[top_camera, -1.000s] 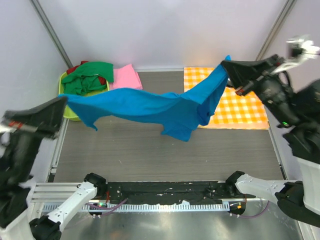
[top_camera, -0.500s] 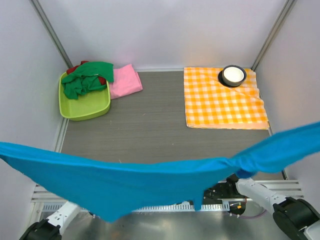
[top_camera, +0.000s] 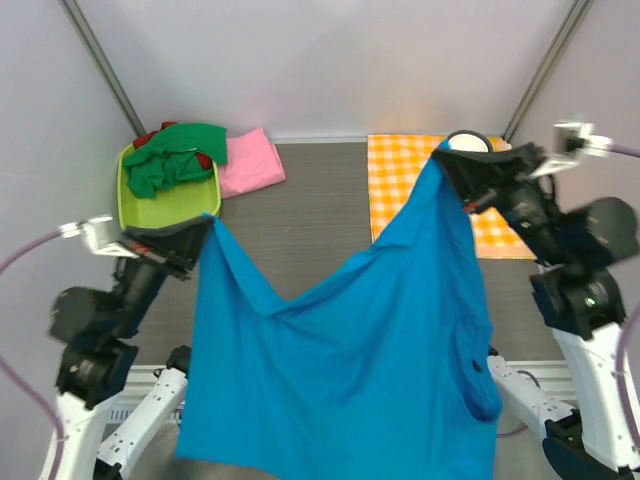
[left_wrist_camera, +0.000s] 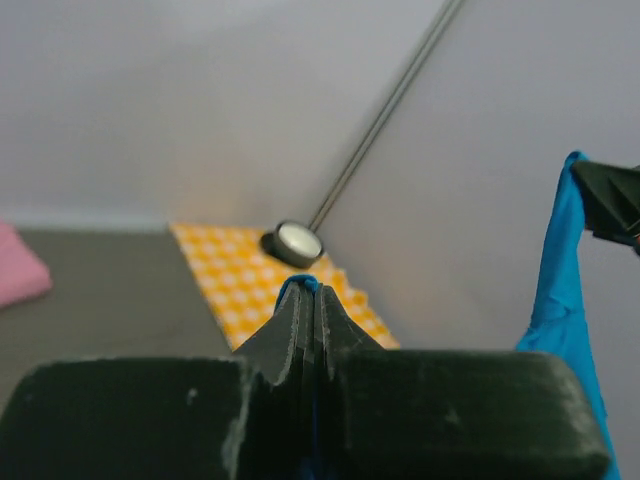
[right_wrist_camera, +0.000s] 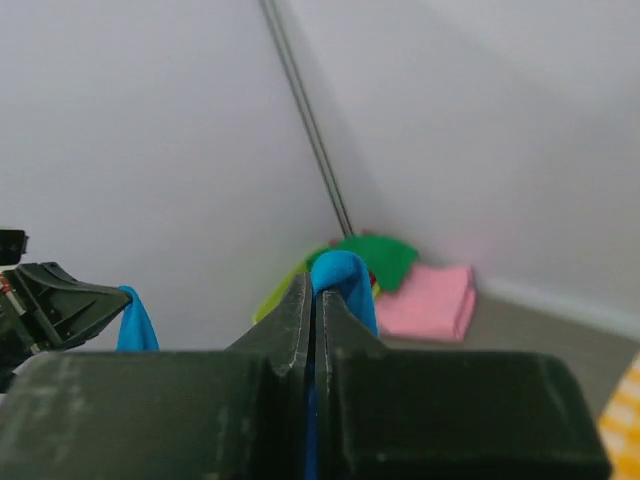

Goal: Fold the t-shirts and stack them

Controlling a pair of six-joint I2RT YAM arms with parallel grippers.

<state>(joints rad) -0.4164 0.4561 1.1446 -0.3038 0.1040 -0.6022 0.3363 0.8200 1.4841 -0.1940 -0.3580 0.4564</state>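
The bright blue t-shirt [top_camera: 360, 350] hangs in the air between both arms and droops low over the near table edge. My left gripper [top_camera: 207, 222] is shut on its left corner, seen as a blue fold [left_wrist_camera: 298, 285] at the fingertips. My right gripper [top_camera: 440, 155] is shut on its right corner, a blue fold [right_wrist_camera: 345, 275] at the tips. The folded pink t-shirt [top_camera: 250, 162] lies at the back left. The green t-shirt [top_camera: 175, 152] is heaped in the lime bin [top_camera: 170, 205] over a red t-shirt [top_camera: 147, 137].
The orange-and-white checked cloth [top_camera: 410, 185] lies at the back right, with a round black-rimmed white dish [top_camera: 468, 140] on its far corner. Metal frame posts rise at both back corners. White walls enclose the table.
The blue shirt was stretched across the table, then swung close to the camera, and now hangs down from two raised corners. Both arms are back in view, lower and closer together.
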